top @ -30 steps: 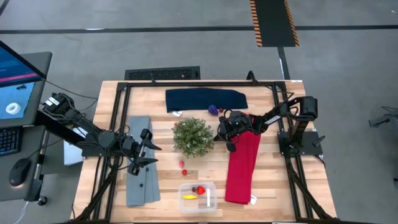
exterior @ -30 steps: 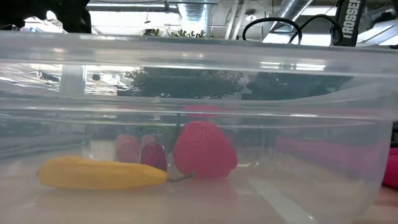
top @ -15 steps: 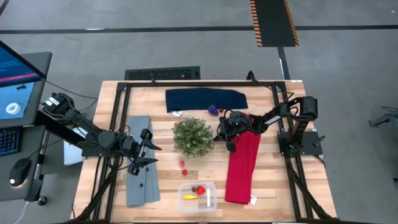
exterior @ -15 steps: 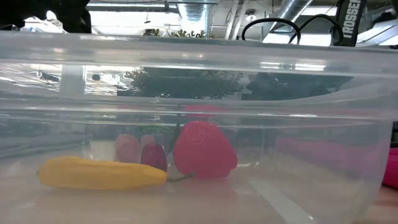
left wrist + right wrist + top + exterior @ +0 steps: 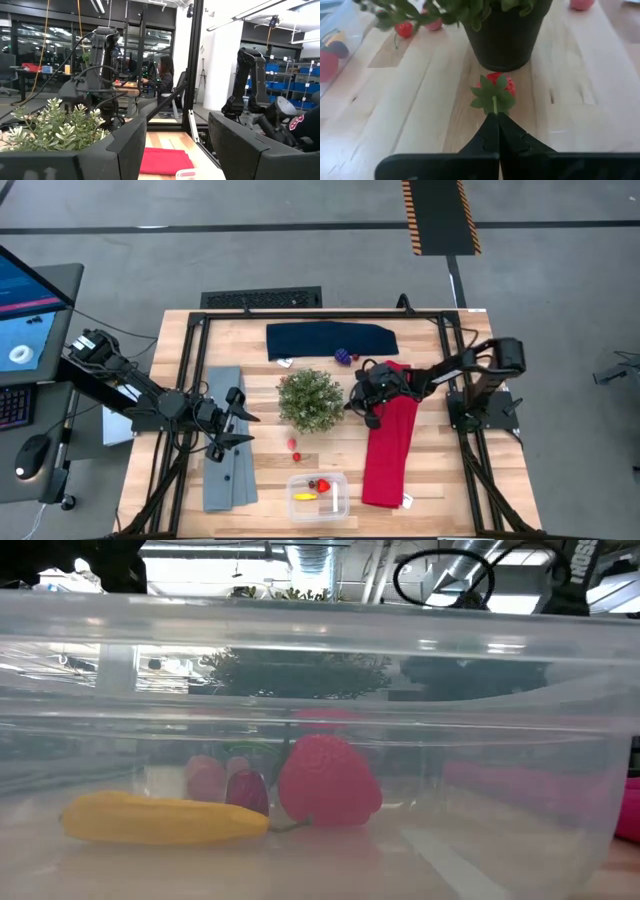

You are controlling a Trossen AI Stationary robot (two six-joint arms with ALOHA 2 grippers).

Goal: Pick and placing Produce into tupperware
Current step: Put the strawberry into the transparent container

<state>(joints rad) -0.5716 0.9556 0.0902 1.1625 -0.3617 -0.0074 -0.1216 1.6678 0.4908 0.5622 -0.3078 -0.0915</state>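
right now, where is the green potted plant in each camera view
high view: green potted plant mid-table, left of the red cloth.
low view: dark bush seen through the tupperware wall.
left wrist view: pale-green leaves at the lower left.
right wrist view: black pot behind the strawberry.
Shared landmark: the tupperware, in all four.
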